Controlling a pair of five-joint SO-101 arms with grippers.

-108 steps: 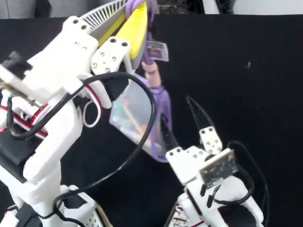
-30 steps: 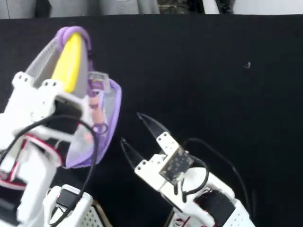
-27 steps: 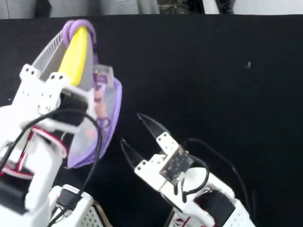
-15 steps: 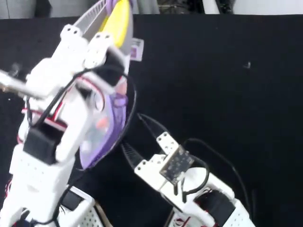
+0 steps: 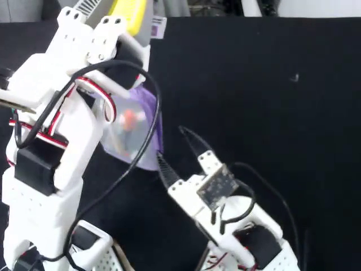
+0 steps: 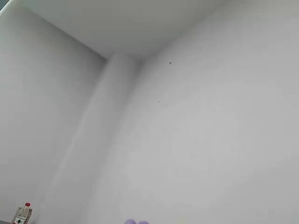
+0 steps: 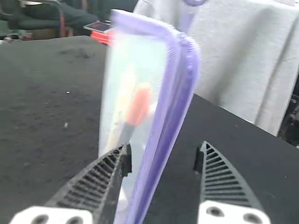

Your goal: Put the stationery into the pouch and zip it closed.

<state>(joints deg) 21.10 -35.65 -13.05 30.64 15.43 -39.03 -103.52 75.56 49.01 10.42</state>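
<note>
Status: clear plastic pouch with purple zip edging [image 5: 141, 121] [image 7: 154, 93] hangs upright below left pincer [image 5: 115, 5], its strap looped round the shut fingers. Right pincer [image 5: 170, 142] [image 7: 163, 149] is spread wide and grips nothing, pouch's lower edge just ahead of its fingertips. Orange pen [image 7: 138, 109] sits inside.

The pouch [image 7: 135, 93] is clear glossy plastic edged in purple cloth; table [image 5: 271, 84] is matt.

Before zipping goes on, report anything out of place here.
The clear purple-edged zip pouch is not on the black table: it hangs upright in the air under the raised left arm, its edge just beyond the tips of the open right pincer.
</note>
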